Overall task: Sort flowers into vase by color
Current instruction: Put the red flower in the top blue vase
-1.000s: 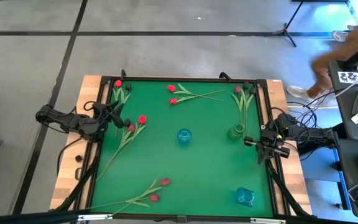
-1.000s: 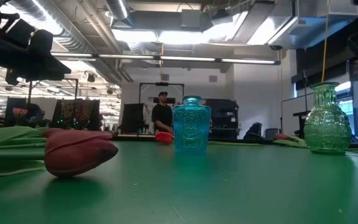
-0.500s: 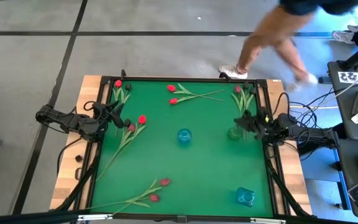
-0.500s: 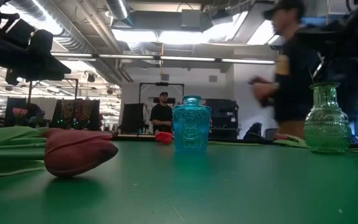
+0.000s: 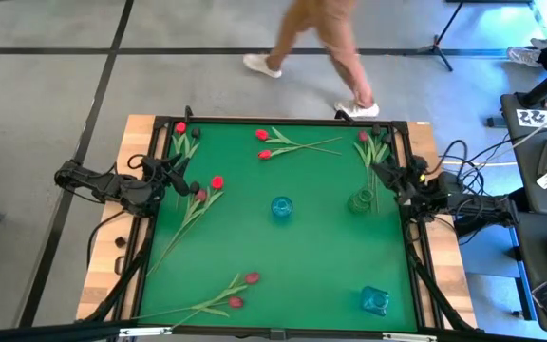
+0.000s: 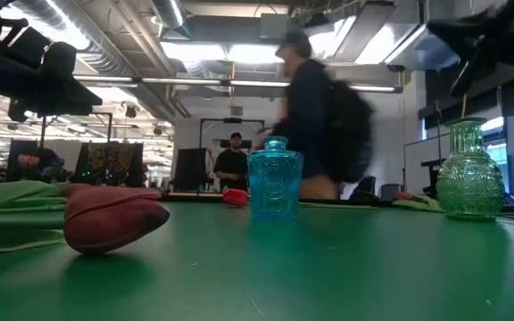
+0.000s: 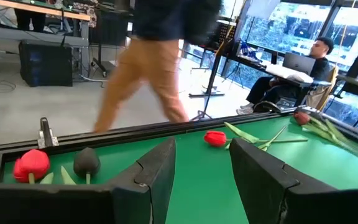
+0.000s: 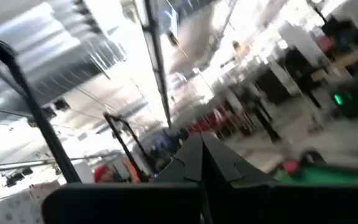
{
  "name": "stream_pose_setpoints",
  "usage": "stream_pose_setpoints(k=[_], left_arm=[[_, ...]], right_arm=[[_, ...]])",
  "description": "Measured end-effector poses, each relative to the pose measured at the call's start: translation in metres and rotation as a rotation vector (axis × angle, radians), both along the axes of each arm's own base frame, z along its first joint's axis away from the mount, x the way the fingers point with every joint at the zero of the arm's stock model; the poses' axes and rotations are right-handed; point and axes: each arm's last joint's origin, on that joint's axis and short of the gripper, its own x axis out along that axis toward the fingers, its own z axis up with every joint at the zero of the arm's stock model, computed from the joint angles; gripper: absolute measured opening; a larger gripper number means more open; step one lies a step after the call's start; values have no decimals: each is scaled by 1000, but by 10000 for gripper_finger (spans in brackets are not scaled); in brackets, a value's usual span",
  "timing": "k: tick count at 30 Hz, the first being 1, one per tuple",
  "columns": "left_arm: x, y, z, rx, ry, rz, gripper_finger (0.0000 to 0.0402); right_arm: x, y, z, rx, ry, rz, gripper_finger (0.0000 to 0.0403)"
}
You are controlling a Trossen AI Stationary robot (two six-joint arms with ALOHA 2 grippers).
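Green mat (image 5: 311,247) with tulips (image 5: 200,201) scattered around its edges, blue vase (image 5: 281,208) mid-table, green vase (image 5: 360,201) just inboard of the right gripper (image 5: 385,173), a second blue vase (image 5: 375,300) well in front of it near the corner; a person (image 5: 316,43) walks past beyond the table. Left gripper (image 5: 177,177) sits at the left edge, fingers apart and empty, with a red tulip (image 7: 31,164) and dark tulip (image 7: 86,161) just ahead of it. Right gripper is lifted at the right edge beside the green vase and a cluster of tulips (image 5: 372,147), fingers pressed together on nothing; its wrist view is motion-blurred, little to make out.
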Motion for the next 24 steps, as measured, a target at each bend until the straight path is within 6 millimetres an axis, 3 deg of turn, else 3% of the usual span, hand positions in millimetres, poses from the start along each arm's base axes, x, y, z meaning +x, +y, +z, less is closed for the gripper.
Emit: stream_pose_setpoints(k=[9,12,15,19,24], left_arm=[[4,-2,13,-218,-370,-41,151],[9,-5,20,-235,-409,-166,151],[18,-12,23,-153,-439,-420,151],[23,-22,26,98,-386,-774,151],[23,-28,28,215,-358,-962,151]], right_arm=[[-1,-3,1,-27,11,-133,1],[-3,-3,4,-20,-23,-146,1],[-5,-3,9,-15,-76,-153,1],[-4,-3,15,-15,-112,-152,1],[8,-5,36,-6,-46,-180,1]])
